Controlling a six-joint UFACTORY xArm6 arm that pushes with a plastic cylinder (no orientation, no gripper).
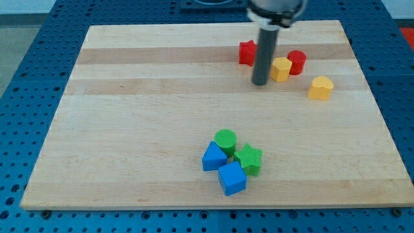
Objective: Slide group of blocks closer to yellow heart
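My tip (pixel 260 82) left of yellow block (pixel 281 68) (board's (pixel 129 97) top-right region).

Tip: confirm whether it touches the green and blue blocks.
No: my tip is near the view's top beside a yellow block, far from the green-and-blue cluster.

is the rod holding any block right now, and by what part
Nothing is held. My tip rests on the board just left of the yellow block, without clearly touching it.

Yellow heart (pixel 321 87) upper right, green-and-blue block cluster (pixel 230 160) bottom centre, well apart
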